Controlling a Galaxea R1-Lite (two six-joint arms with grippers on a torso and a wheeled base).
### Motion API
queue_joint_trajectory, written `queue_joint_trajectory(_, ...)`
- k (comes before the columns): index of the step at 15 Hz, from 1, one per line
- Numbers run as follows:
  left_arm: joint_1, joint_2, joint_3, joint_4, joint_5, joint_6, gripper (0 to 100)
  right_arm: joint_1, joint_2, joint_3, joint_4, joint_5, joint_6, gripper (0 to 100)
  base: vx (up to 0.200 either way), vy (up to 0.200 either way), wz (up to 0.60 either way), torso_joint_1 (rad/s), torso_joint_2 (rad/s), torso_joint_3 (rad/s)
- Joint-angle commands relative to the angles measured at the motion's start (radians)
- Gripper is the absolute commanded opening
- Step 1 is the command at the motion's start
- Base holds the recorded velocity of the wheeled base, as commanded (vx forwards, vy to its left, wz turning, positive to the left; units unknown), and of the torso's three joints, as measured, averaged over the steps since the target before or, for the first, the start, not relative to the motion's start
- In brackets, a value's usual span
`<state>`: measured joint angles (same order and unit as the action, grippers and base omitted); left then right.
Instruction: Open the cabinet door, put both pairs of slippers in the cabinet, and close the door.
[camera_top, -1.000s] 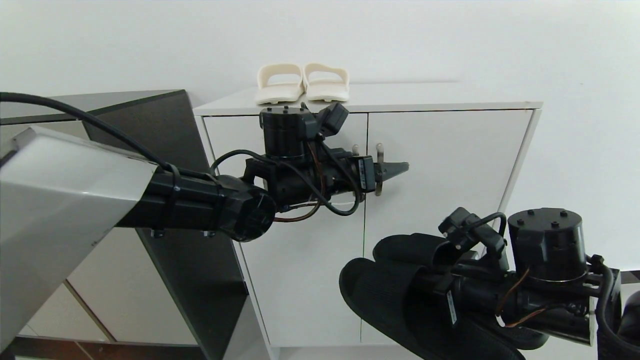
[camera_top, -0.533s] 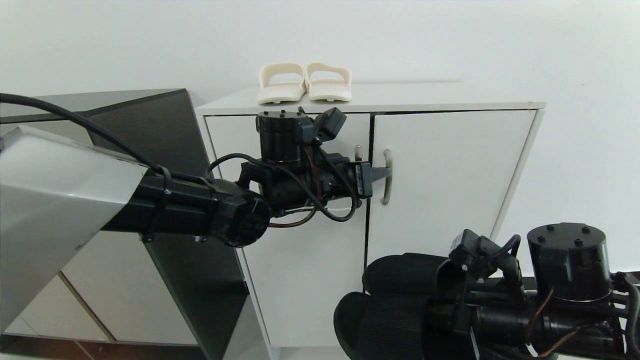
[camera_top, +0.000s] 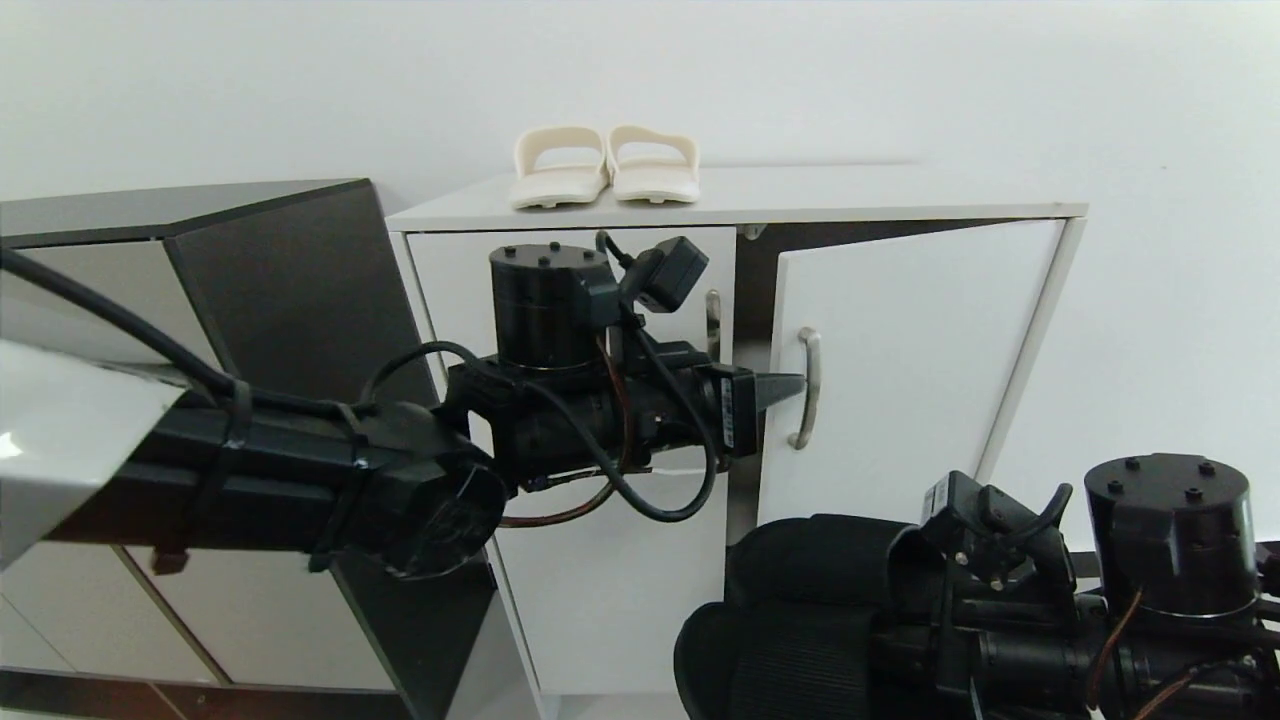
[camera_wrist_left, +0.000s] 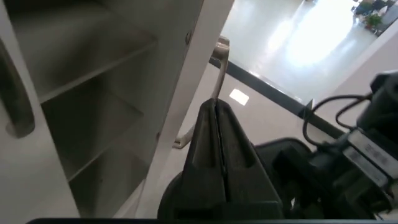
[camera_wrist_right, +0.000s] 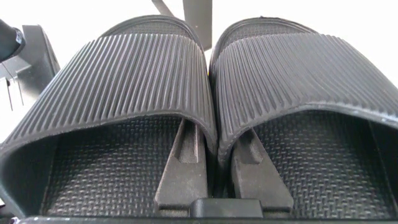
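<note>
The white cabinet door (camera_top: 900, 380) is seen ajar — its curved metal handle (camera_top: 811, 390) is touched by the clenched left gripper (camera_wrist_left: 216, 112). The black ribbed slippers (camera_wrist_right: 143, 81) are pinched together by the right gripper (camera_wrist_right: 214, 140).

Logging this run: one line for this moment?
right door: ajar | left gripper: shut, at handle | right gripper: holds black slippers | cream slippers: atop cabinet

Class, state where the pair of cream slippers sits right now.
In the head view, the cream slippers sit side by side on top of the white cabinet, toward its left end, above the left door.
</note>
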<state>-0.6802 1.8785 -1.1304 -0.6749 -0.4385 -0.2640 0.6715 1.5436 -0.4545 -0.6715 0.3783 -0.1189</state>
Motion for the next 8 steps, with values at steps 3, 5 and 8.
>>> queue_joint_trajectory(3, 0.054, -0.102, 0.104, -0.049, -0.002, 0.011, 0, 0.003, -0.002, -0.001, 0.001, -0.001, -0.001, 0, 0.000, 0.000, 0.00, 0.000, 0.00, 0.000)
queue_joint_trajectory(5, 0.068, -0.041, 0.043, -0.057, -0.006, 0.009, 0, 0.007, 0.006, -0.003, 0.001, -0.002, -0.001, 0, 0.000, 0.000, 0.00, 0.000, 0.00, 0.000)
queue_joint_trajectory(8, 0.067, 0.076, -0.089, -0.060, -0.002, -0.023, 0, 0.020, 0.001, -0.006, 0.006, -0.010, 0.001, 0, 0.000, 0.000, 0.00, 0.000, 0.00, 0.000)
